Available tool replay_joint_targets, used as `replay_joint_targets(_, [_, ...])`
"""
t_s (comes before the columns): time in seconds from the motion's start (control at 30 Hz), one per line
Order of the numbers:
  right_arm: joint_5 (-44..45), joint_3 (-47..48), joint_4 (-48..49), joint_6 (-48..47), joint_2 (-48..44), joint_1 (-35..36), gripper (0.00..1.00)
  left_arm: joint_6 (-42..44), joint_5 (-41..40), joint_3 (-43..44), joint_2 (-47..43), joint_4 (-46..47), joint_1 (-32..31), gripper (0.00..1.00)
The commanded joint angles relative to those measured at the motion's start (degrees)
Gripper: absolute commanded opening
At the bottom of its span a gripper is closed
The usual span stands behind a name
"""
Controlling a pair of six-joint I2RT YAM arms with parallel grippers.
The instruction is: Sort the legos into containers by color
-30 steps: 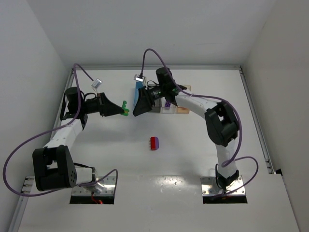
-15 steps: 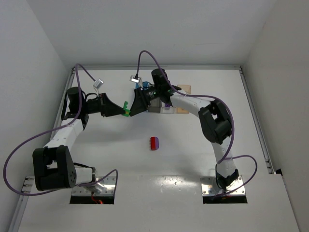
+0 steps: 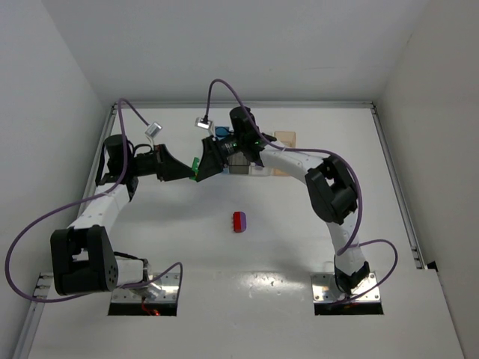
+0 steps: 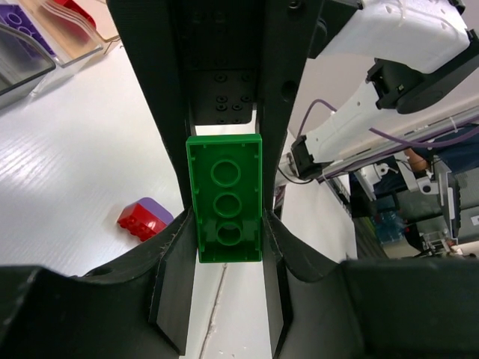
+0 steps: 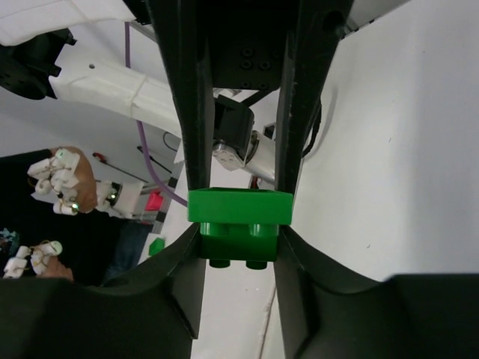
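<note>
A bright green lego (image 4: 224,196) sits between my left gripper's (image 4: 227,224) fingers, which are shut on it. A dark green lego (image 5: 239,245) is stuck to it, and my right gripper (image 5: 239,241) is shut on that one. Seen from above, the two grippers meet tip to tip, left gripper (image 3: 188,170) and right gripper (image 3: 203,166), over the table's back left. A red and purple lego pair (image 3: 239,221) lies mid-table. The containers stand behind the right arm: blue (image 3: 221,132), pale orange (image 3: 285,138). The clear bin (image 4: 19,71) holds a purple brick, and the orange bin (image 4: 75,34) holds a red one.
White walls close the table at the back and sides. The right arm (image 3: 299,158) stretches across the bins and hides most of them. Purple cables loop above both wrists. The arm bases (image 3: 146,288) sit at the near edge.
My right gripper has moved left from the bins to the green legos in the left gripper and closed its jaws on the dark green one. The left arm has stayed put.
</note>
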Motion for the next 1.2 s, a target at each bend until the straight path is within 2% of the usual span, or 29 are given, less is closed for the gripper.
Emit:
replay_joint_targets(0.0, [-0.81,2.44,3.49,0.05,-1.05,0.89,0.37,1.25,0.98,0.83,-0.2,1.35,-0.42,0.03])
replay_joint_targets(0.03, [-0.81,2.44,3.49,0.05,-1.05,0.89,0.28,1.25,0.98,0.31,-0.2,1.35,-0.42,0.03])
replay_joint_targets(0.13, [-0.81,2.44,3.49,0.05,-1.05,0.89,0.15,1.77,0.98,0.31,-0.2,1.35,-0.42,0.03])
replay_joint_targets(0.23, [-0.81,2.44,3.49,0.05,-1.05,0.89,0.11,1.77,0.46,0.31,-0.2,1.35,-0.42,0.08])
replay_joint_targets(0.37, [-1.33,1.91,4.11,0.05,-1.58,0.89,0.1,1.77,-0.07,0.31,-0.2,1.35,-0.42,0.25])
replay_joint_targets(0.57, [-1.34,1.39,4.11,0.05,-1.58,0.89,0.08,1.77,-0.07,0.31,-0.2,1.35,-0.42,0.34])
replay_joint_targets(0.83, [-1.86,1.38,4.11,0.05,-1.58,0.89,0.08,1.77,-0.07,-0.22,-0.2,1.35,-0.42,0.62])
replay_joint_targets(1.03, [-1.87,1.38,4.11,0.05,-1.58,0.89,0.08,1.77,0.46,-0.22,-0.72,1.35,-0.42,0.63])
replay_joint_targets(1.17, [-1.87,0.85,4.11,0.05,-1.58,0.89,0.08,1.77,0.46,-0.22,-0.72,1.35,-0.42,0.57])
